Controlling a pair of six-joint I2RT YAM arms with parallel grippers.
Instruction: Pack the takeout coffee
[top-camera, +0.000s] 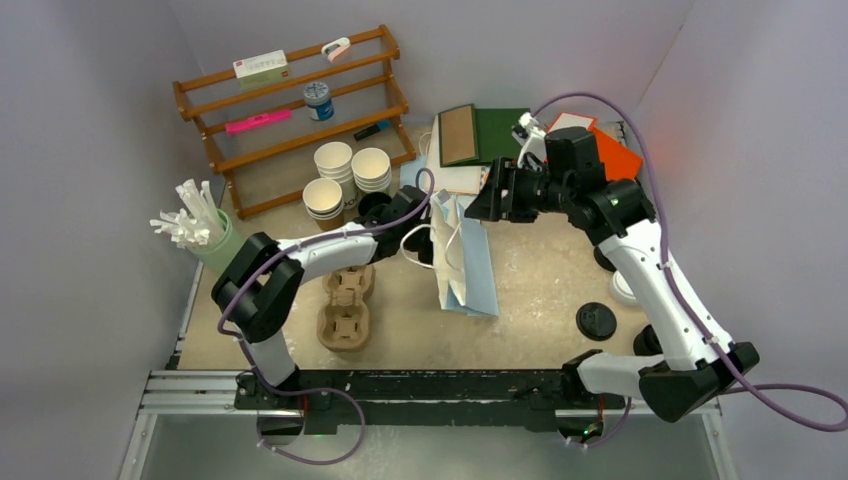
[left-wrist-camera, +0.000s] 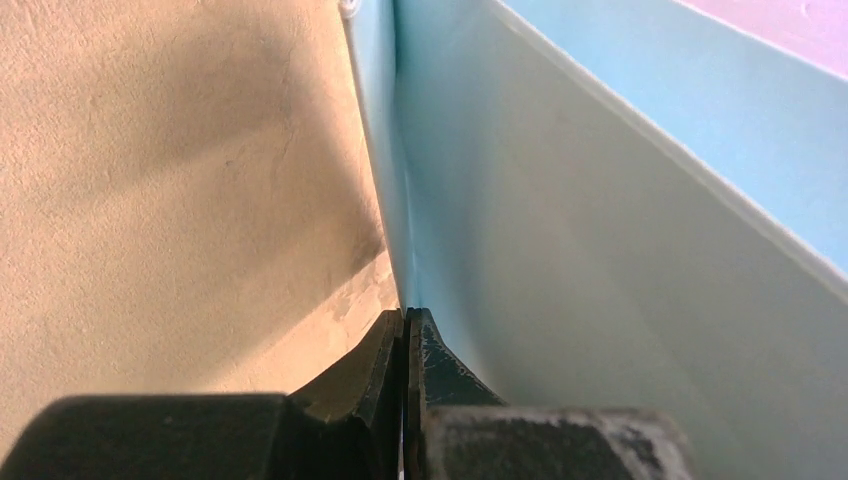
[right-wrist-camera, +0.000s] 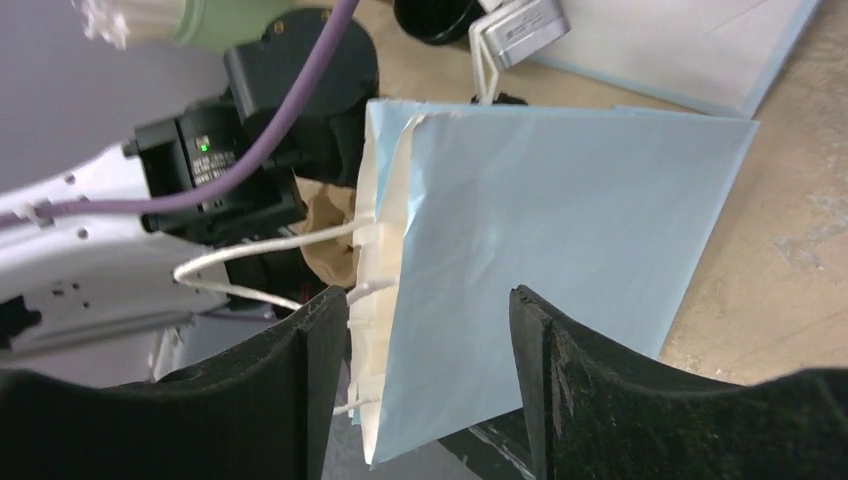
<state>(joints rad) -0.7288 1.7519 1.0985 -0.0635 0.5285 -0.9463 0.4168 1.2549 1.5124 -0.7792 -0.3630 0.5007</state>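
left gripper (left-wrist-camera: 405, 330) pinches the bag (top-camera: 475, 275) wall, right gripper (right-wrist-camera: 425, 300) gapes wide at its mouth. coffee (top-camera: 622, 290) sits half hidden behind the right arm (top-camera: 655, 275), well off the bag — likely thin, crushable paper, so i'd squeeze the sides gently, just below the top.

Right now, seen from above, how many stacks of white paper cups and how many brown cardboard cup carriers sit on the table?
Stacks of lidless white paper cups: 3
Brown moulded cardboard cup carriers: 1
Total: 4
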